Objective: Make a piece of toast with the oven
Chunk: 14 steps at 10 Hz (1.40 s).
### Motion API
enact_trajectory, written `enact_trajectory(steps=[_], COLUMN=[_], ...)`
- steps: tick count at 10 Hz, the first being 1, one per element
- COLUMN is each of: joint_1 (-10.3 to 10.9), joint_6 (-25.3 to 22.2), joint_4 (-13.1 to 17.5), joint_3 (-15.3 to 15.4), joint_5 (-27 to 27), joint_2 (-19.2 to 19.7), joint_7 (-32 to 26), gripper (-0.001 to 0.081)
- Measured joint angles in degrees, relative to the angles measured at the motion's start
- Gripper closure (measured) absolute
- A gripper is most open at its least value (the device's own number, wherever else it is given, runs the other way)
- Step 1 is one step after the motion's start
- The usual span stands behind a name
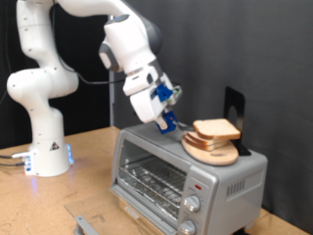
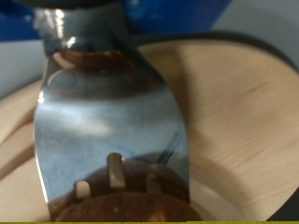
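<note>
The oven [image 1: 230, 176] stands at the exterior view's lower right, with its wire rack [image 1: 152, 181] visible through the front. On its top lies a round wooden plate [image 1: 207, 150] with a stack of toast [image 1: 217, 128] slices on it. My gripper [image 1: 164, 110] hangs just to the exterior view's left of the plate, shut on a shiny metal spatula [image 2: 107, 103]. In the wrist view the spatula's slotted blade reaches down to a brown bread crust [image 2: 121, 207] over the wooden plate [image 2: 238, 112].
Two round knobs [image 1: 193, 204] sit on the oven's right panel. A black upright object [image 1: 233, 103] stands behind the plate on the oven top. The arm's white base [image 1: 44, 147] stands on the wooden table at the exterior view's left.
</note>
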Motion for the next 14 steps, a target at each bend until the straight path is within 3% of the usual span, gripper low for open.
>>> enact_trajectory(steps=[4,9,14], joint_1=[-0.06,-0.05,0.00], joint_6=[0.97,0.46,-2.22], joint_4=[2.64,4.66,4.08], joint_3=[0.25,0.18,-0.94], joint_5=[-2.33,-1.80,10.35], joint_2=[2.73,4.58,2.10], joint_7=[3.43,3.05,-13.20], gripper=[0.0440,0.0440,0.0440])
